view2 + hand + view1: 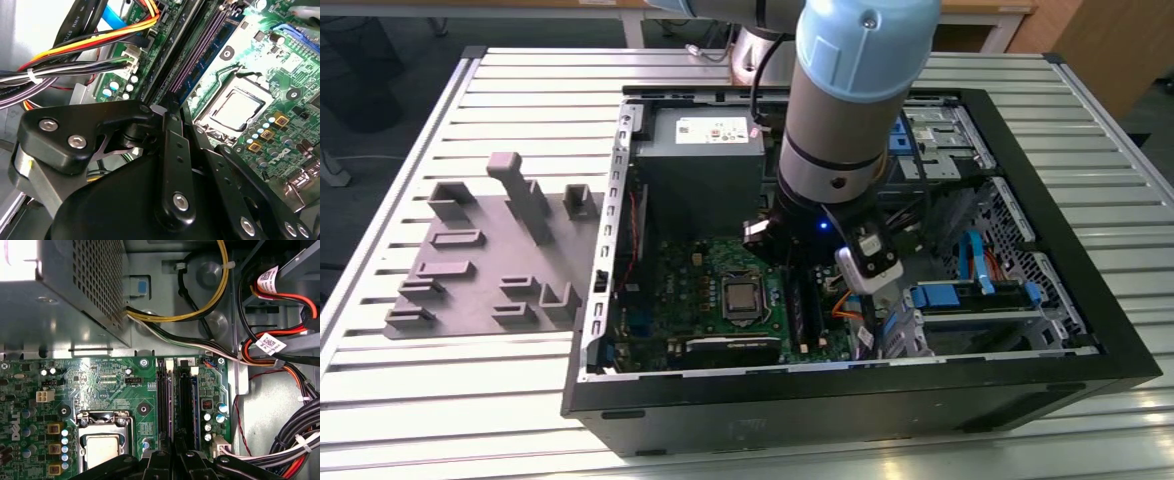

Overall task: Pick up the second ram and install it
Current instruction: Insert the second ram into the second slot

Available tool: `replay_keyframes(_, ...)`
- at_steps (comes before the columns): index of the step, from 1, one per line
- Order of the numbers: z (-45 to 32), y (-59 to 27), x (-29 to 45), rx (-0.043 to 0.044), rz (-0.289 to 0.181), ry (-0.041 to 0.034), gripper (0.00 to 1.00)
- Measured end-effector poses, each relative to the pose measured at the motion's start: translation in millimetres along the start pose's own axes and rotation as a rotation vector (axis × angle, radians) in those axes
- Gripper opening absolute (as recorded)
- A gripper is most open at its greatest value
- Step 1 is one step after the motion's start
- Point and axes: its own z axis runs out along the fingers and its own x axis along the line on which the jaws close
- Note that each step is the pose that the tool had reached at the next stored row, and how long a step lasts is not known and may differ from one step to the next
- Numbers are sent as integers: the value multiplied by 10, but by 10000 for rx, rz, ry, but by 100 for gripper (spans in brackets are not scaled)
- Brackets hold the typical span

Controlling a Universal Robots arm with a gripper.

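My gripper (798,272) is down inside the open computer case (1067,330), over the memory slots beside the processor socket (744,297). In both wrist views its fingers stand almost together. The second ram (207,57) is a thin blue-green board seen nearly edge-on. It stands upright along the slot nearest the socket and runs straight into the gripper (170,102). In the first wrist view the ram (168,400) is a narrow strip that ends between the fingers of the gripper (173,442). Its end under the fingers is hidden.
Bundled cables (300,440) and red-orange wires (90,42) lie close beside the slots. The power supply box (700,150) and a blue drive bay (967,295) flank the arm. A grey holder tray (480,250) with raised blocks lies on the slatted table at the exterior view's left.
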Motion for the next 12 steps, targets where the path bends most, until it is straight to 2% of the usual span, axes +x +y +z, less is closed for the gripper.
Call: replay_keyframes(12, 0, -17, -1, -2, 0, -1, 14)
